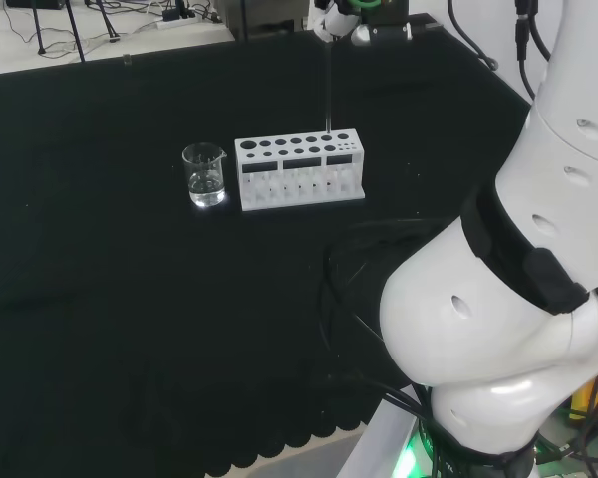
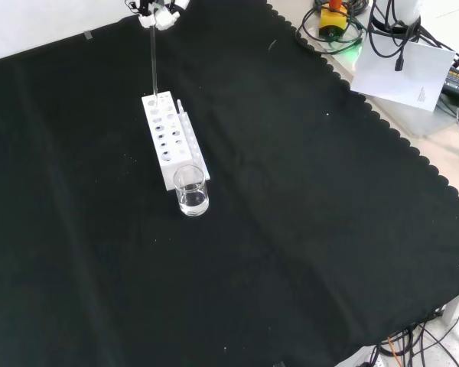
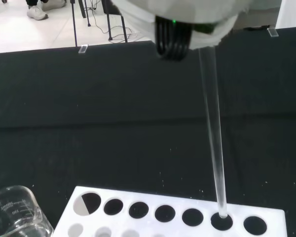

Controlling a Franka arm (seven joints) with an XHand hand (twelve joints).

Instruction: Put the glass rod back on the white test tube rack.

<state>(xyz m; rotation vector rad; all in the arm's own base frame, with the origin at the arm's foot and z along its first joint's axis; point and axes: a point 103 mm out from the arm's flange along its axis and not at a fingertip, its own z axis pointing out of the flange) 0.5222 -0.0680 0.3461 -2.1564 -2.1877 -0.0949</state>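
A clear glass rod (image 1: 327, 90) hangs upright from the hand (image 1: 331, 20) at the head view's top edge, with the fingers curled round its upper end. Its lower end hangs just above a hole in the top of the white test tube rack (image 1: 299, 171), one hole in from the rack's right end in that view. The front view has the hand (image 2: 159, 14) at the top, the rod (image 2: 153, 57) below it and the rack (image 2: 168, 164) underneath. Up close in the wrist view, the rod (image 3: 212, 123) has its tip just above a hole of the rack (image 3: 276, 218).
A small glass beaker (image 1: 204, 175) with a little clear liquid stands just left of the rack in the head view, and in front of it in the front view (image 2: 192, 191). Black cloth (image 2: 306, 229) surrounds both. The arm's white links (image 1: 508, 299) rise at the head view's right.
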